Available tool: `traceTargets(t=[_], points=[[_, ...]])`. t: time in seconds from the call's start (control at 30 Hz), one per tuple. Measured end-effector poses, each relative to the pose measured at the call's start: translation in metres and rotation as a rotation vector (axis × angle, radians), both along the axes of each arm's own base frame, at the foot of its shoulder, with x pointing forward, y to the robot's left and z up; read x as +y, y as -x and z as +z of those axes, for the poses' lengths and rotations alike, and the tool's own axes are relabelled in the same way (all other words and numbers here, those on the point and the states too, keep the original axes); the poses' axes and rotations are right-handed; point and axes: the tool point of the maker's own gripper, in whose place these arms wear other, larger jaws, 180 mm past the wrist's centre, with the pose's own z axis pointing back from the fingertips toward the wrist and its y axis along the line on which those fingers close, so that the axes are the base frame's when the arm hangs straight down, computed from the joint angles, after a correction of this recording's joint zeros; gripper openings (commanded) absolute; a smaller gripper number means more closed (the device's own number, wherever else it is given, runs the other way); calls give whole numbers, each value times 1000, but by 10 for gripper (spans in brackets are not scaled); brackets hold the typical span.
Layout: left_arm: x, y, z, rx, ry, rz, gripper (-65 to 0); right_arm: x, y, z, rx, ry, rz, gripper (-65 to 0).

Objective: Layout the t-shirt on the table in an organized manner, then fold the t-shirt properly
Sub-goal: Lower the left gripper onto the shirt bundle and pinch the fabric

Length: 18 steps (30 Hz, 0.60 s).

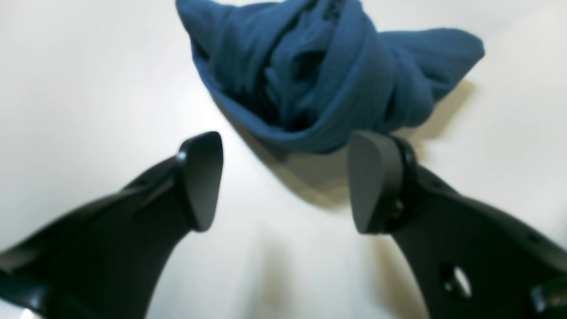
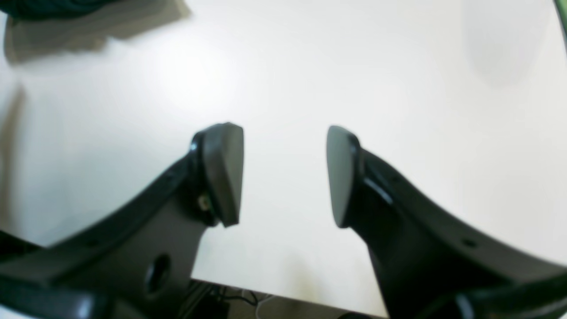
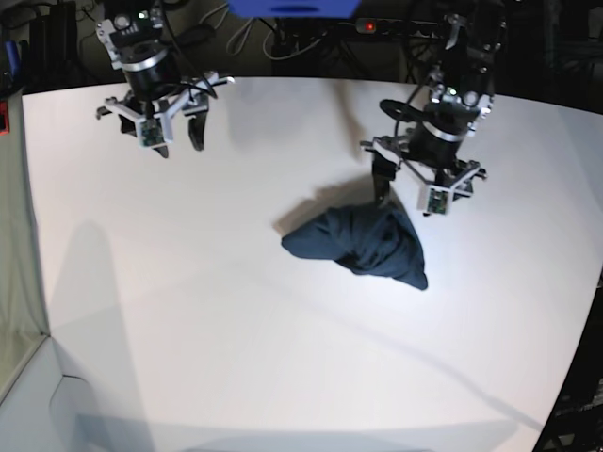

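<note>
Cloth, soft and navy: the t-shirt [image 3: 359, 245] lies crumpled in a wrinkled heap mid-bench, right of centre. Smooth matte white bench [image 3: 188, 311] curves at its edge. My right gripper [image 3: 172, 139] hovers far off, jaws wide, empty; my left gripper [image 1: 285, 181] hangs just beside the heap, jaws wide, empty.

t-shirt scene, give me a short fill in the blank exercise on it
1. The t-shirt lies in a crumpled ____ on the table.
2. Both end effectors are ____ and hold nothing.
3. The ____ end effector is the one next to the t-shirt.
4. Under the right end effector there is only bare ____.

Missing words: heap; open; left; table
</note>
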Motion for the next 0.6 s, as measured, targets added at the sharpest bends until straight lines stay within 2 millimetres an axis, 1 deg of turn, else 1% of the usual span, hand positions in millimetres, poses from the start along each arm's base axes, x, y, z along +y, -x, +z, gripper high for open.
traceTargets(t=[0.03, 0.17, 0.27, 0.33, 0.37, 0.47, 0.53, 0.6], points=[[1, 0, 0, -5, -28, -6, -225, 0, 0, 0, 0, 0, 0, -343], [-8, -10, 6, -36, -62, -41, -225, 0, 0, 0, 1, -1, 0, -343], [-7, -11, 7, -41, -65, -40, -225, 0, 0, 0, 0, 0, 0, -343], [-7, -17, 7, -45, -66, -40, -225, 0, 0, 0, 1, 0, 0, -343], [-6, -21, 6, -51, -66, -38, -225, 0, 0, 0, 1, 0, 0, -343], [-2, -22, -6, -20, -78, -30, -227, 0, 0, 0, 0, 0, 0, -343], [-5, -19, -17, 6, -82, -41, -265, 0, 0, 0, 2, 0, 0, -343], [-11, -16, -24, 26, -82, -60, -346, 0, 1, -1, 4, 0, 0, -343]])
